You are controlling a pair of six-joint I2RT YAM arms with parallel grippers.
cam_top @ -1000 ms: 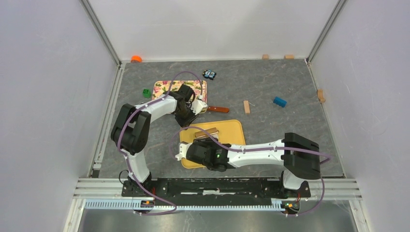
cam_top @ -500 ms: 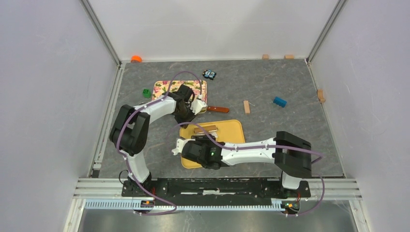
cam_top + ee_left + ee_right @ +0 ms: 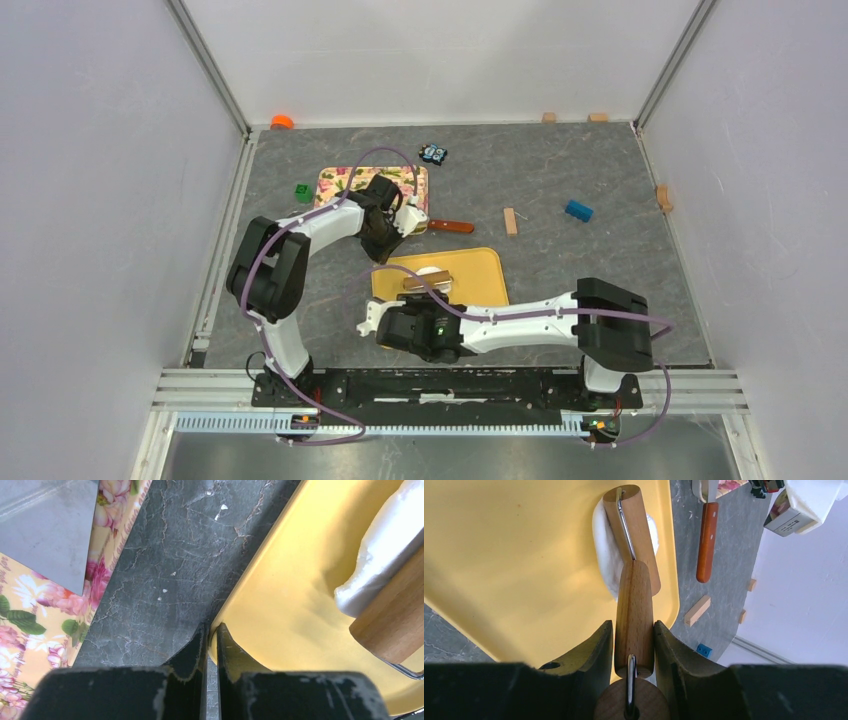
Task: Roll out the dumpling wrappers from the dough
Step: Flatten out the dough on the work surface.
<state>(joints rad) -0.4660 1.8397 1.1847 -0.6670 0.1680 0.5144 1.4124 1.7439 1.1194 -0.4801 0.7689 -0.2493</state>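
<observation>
The rounded yellow plastic tray [image 3: 475, 275] is the landmark. The left gripper [image 3: 211, 640] sits at its far left rim, fingers pressed together on the rim itself, apparently steadying it. The right gripper [image 3: 634, 645] reaches in from the tray's near left side and pinches the tapered handle of the pale wooden pastry roller [image 3: 631, 535], whose cylinder lies across the tray's far middle. The flattened white patch of dough [image 3: 606, 555] is on the tray under that cylinder, showing on both sides of it.

The dough looks soft, light and likely tacky. It would smear or tear if pinched, so it is best worked only through the roller, held by its stiff handle.

Compared with a second ago, the roller has been drawn towards the tray's near edge, uncovering the dough's far part. The left gripper has not shifted.
</observation>
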